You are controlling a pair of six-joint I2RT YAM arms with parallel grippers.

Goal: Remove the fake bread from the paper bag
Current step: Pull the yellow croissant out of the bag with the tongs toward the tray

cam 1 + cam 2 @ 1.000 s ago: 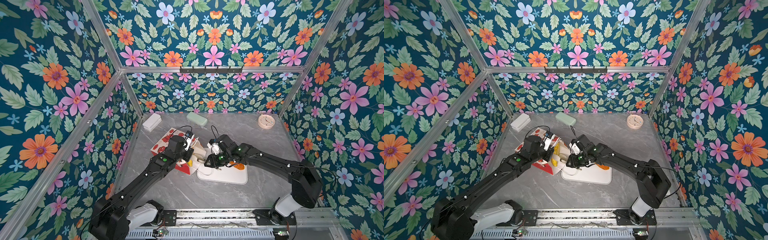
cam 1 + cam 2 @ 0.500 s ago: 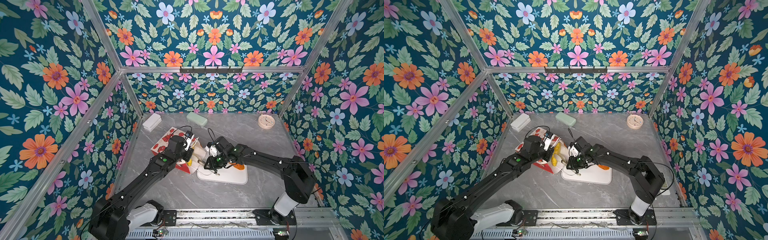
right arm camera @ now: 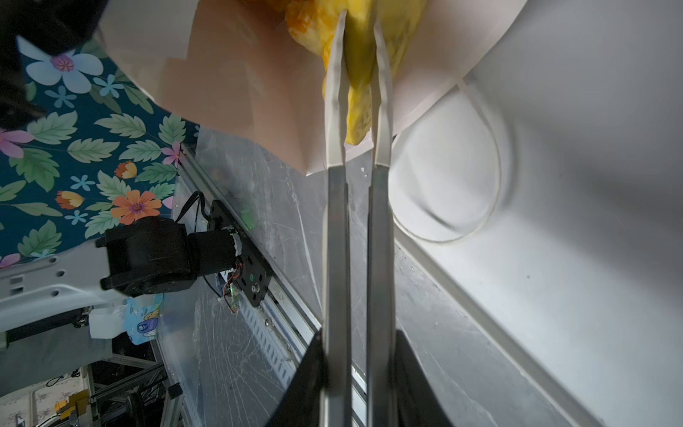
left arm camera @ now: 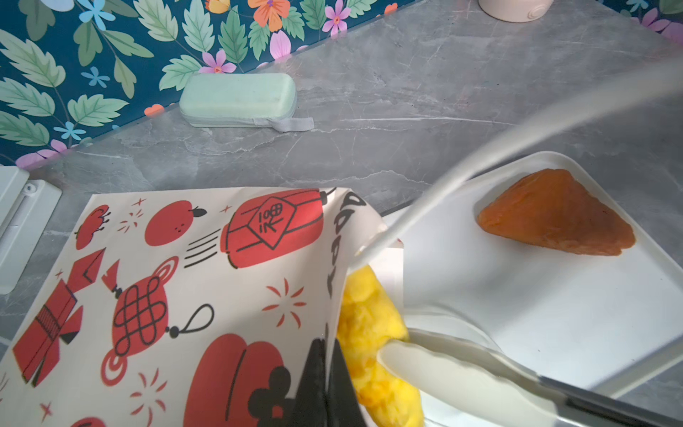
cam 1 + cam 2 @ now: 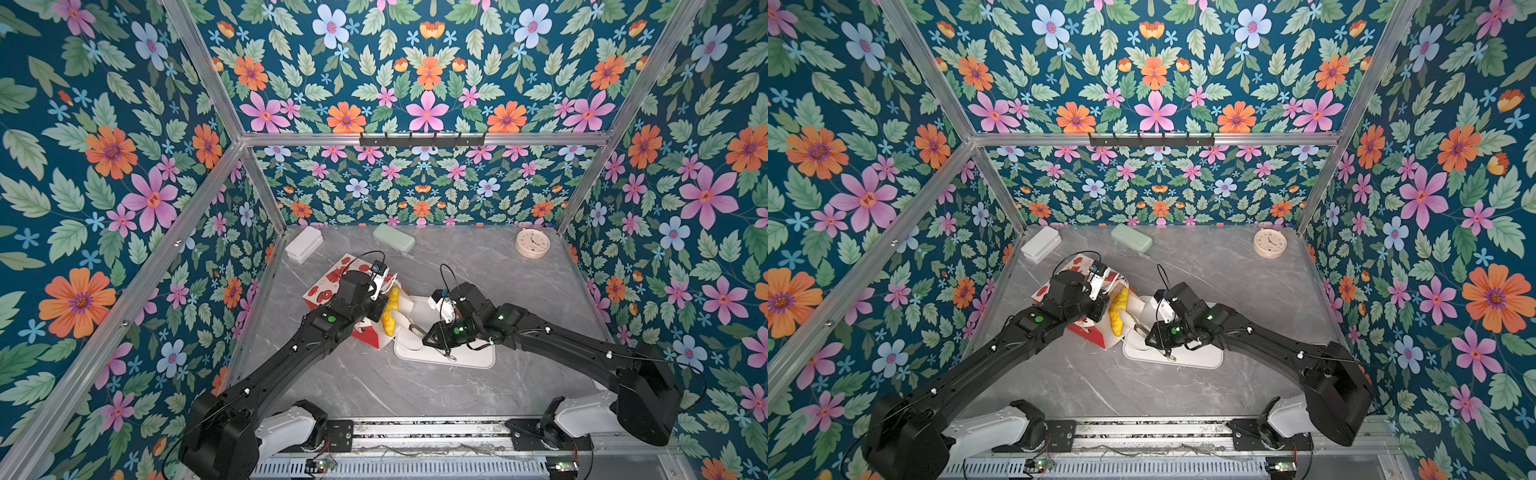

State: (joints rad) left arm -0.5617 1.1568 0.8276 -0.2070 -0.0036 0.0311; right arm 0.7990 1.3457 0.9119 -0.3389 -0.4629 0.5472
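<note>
Nearest me on the grey marble table (image 5: 374, 386) lies the flat white plastic tray (image 5: 478, 360), and I place everything else by it. Over the tray's left part the right gripper (image 5: 434, 336) squeezes a pair of metal tongs with white tips (image 3: 334, 240). Its jaws are closed on the handles, which presses the two tips against the glossy yellow fake bread (image 3: 360, 55). I judge the tongs are used because they can reach into a narrow paper mouth where the jaws would crumple it.

The yellow fake bread sits at the tray's left edge, in the mouth of the white paper bag with red festive prints (image 4: 184, 277). The bag lies on its side just left of the tray, with its opening overlapping the tray's rim. The left gripper (image 4: 325, 384) is pinched tight on the upper lip of that mouth. It lifts the lip so the opening gapes toward the tray, and probably so the bag cannot slide when the bread is drawn out. One white cord handle (image 3: 498, 181) lies looped on the tray.

Farther along the tray, away from the bag, an orange-brown triangular pastry (image 4: 554, 212) lies already out. Well beyond the tray, by the back wall, stand a white box (image 5: 304, 244), a mint-green case (image 5: 393, 237) and a pink clock (image 5: 532, 243).
</note>
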